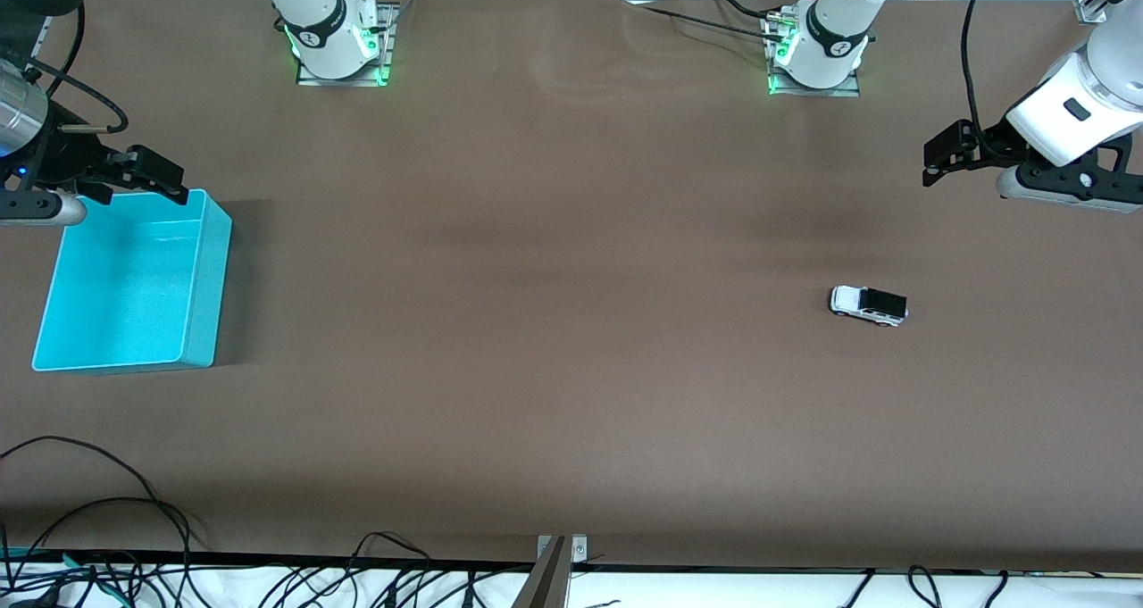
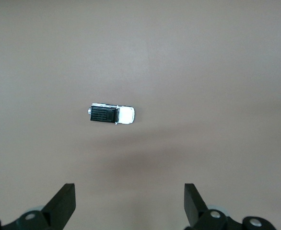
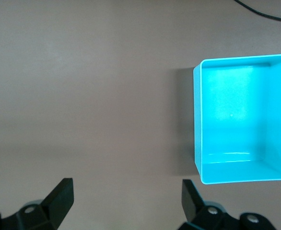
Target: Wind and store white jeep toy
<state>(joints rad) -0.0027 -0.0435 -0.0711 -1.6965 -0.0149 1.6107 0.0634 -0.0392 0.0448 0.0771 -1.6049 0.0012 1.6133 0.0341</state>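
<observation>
Since the white jeep toy (image 1: 868,304) sits on its wheels on the bare brown table (image 1: 554,322), untouched and well apart from the cyan bin (image 1: 134,278), nothing of the task looks done: by my judgement the winding, the lifting and the storing all remain. The toy lies toward the left arm's end of the table, nearer the front camera than that arm's base, with its black roof section pointing toward that end and its white nose toward the middle. The bin stands at the right arm's end and is empty in both the front view and the right wrist view, where its inside (image 3: 241,115) shows only bare blue floor. The left gripper (image 1: 951,157) hangs in the air over the table near the left arm's edge, not over the toy, its arm bent in from the side; in the left wrist view its jaws stand wide apart with nothing between them (image 2: 130,203), and the toy (image 2: 111,114) lies out ahead of them. The right gripper (image 1: 147,172) hovers over bare table beside the bin, on the side toward the table's middle, jaws likewise spread wide and holding nothing (image 3: 127,201); that arm appears to wait.
</observation>
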